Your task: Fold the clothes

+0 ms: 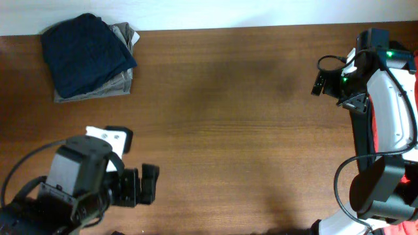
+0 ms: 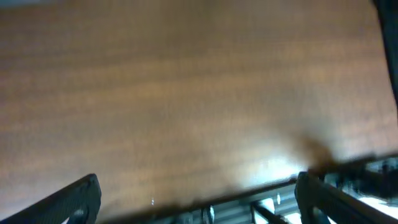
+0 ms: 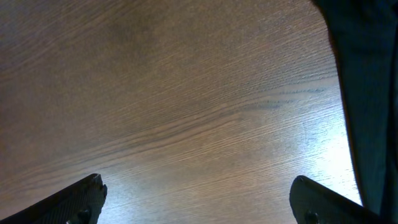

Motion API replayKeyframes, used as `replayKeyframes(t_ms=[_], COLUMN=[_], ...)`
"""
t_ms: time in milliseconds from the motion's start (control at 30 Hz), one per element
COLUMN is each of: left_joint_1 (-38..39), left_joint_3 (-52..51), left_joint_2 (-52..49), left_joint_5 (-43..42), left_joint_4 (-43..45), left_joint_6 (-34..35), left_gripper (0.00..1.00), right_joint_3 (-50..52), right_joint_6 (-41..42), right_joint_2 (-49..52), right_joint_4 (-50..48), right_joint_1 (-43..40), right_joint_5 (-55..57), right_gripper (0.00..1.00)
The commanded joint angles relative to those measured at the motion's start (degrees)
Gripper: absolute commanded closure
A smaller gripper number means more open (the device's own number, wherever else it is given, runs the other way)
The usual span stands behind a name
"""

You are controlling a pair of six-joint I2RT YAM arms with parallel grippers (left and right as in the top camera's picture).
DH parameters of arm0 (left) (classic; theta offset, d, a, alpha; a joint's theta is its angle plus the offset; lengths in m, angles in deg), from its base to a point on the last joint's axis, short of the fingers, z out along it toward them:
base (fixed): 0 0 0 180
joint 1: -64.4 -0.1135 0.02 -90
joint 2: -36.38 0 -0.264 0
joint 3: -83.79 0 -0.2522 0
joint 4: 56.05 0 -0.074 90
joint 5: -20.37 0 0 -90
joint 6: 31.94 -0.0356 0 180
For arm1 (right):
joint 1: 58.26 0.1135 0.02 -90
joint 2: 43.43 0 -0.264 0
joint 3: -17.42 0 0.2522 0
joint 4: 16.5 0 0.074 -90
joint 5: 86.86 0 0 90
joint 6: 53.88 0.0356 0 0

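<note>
Two robot arms at a wooden table (image 1: 228, 117), seen from above. Nearest, bottom left: left gripper (image 1: 155, 184), jaws wide apart, nothing btwn them; its wrist cam shows bare wood and the table's edge, blurred. Mid-table: no cloth laid out. Right side: right gripper (image 3: 196, 186), also spread wide w/ nothing held, over bare wood. A dark cloth (image 3: 367, 93) fills the right edge of its wrist view, kind unclear. Red cloth (image 1: 375, 130) shows at the table's right edge, partly hidden by the right arm; can't tell if folded.

Farthest, top-left corner: navy garment (image 1: 85, 52) folded into a neat block, resting on folded grey-olive trousers (image 1: 121, 83), well apart from both grippers.

Progress, as a judgement: two items look done & stacked. The red and dark pieces at right prob. remain, so approx. halfway. Next would likely be drawing one onto the open wood.

Containers: none in view, no basket or bin. The stack sits straight on the table.
</note>
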Motion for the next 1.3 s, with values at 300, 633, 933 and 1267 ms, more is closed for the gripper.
replayKeyframes(t_ms=[300,633,933,1267], left_joint_1=[-20.28,-30.34,-30.34,-30.34], left_joint_3=[-17.53,-44.24,-63.43,-79.73], left_joint_2=[11.04,30.42,44.52,51.23], left_joint_5=[-16.96,-26.93,-26.88,-24.09], left_joint_4=[23.34,51.25,69.83,86.29], left_joint_6=[-21.7,-21.7,-21.75,-21.73], left_gripper=[0.01,0.01,0.01,0.01], right_joint_3=[-0.35,-0.35,-0.35,-0.35], right_joint_6=[-0.42,-0.42,-0.44,-0.44], right_joint_2=[-0.31,-0.31,-0.31,-0.31], right_joint_4=[0.07,0.07,0.07,0.07], right_joint_1=[-0.17,-0.17,-0.17,-0.17], right_joint_5=[0.74,0.74,0.74,0.76], right_gripper=[0.01,0.01,0.01,0.01])
